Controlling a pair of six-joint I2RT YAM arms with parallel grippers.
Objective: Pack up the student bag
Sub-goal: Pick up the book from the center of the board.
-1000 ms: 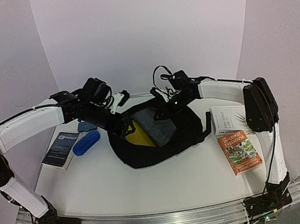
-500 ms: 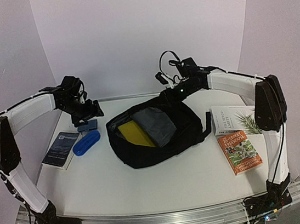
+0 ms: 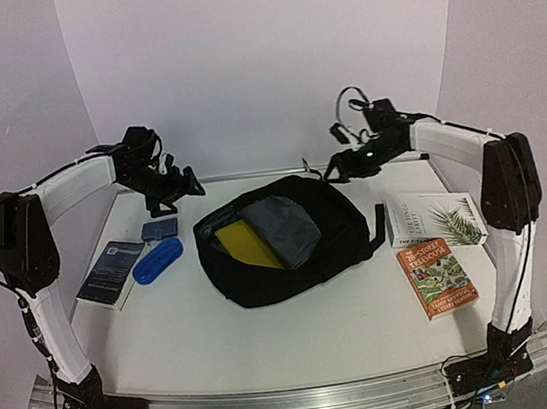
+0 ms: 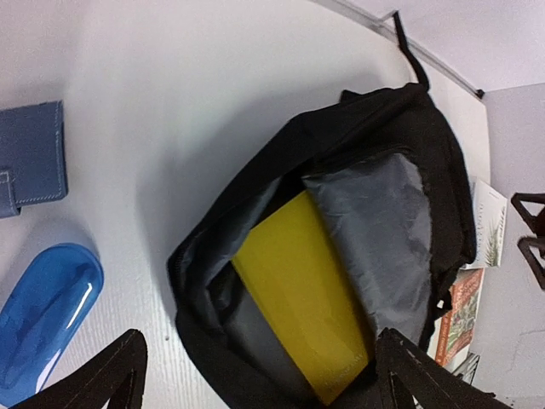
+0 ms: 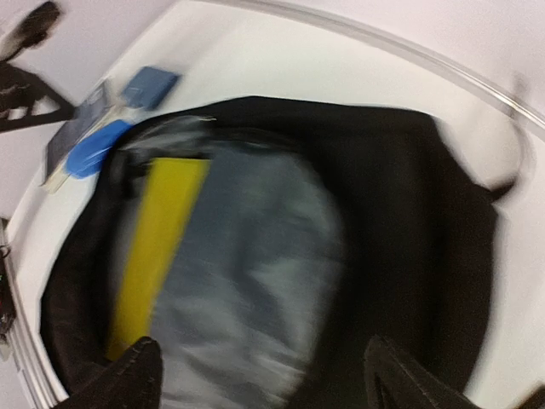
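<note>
The student bag (image 3: 344,241) is a black backpack lying open in the middle of the table. A yellow book (image 3: 246,243) and grey lining (image 3: 281,226) show inside it. My left gripper (image 3: 182,184) hovers open and empty above the table, left of and behind the bag. My right gripper (image 3: 334,169) hovers open and empty above the bag's back right edge. The left wrist view looks down on the bag (image 4: 383,119) and the yellow book (image 4: 302,290) between wide-apart fingers. The blurred right wrist view shows the bag (image 5: 409,213) and the yellow book (image 5: 153,247).
Left of the bag lie a blue case (image 3: 157,260), a blue wallet (image 3: 159,229) and a dark booklet (image 3: 113,271). On the right lie a white book (image 3: 436,215) and an orange book (image 3: 438,276). The case (image 4: 43,311) and wallet (image 4: 30,158) also show in the left wrist view.
Both grippers have left the bag's opening and the right has risen. The left moved back and left, the right moved back and right. The bag's mouth has settled open.
</note>
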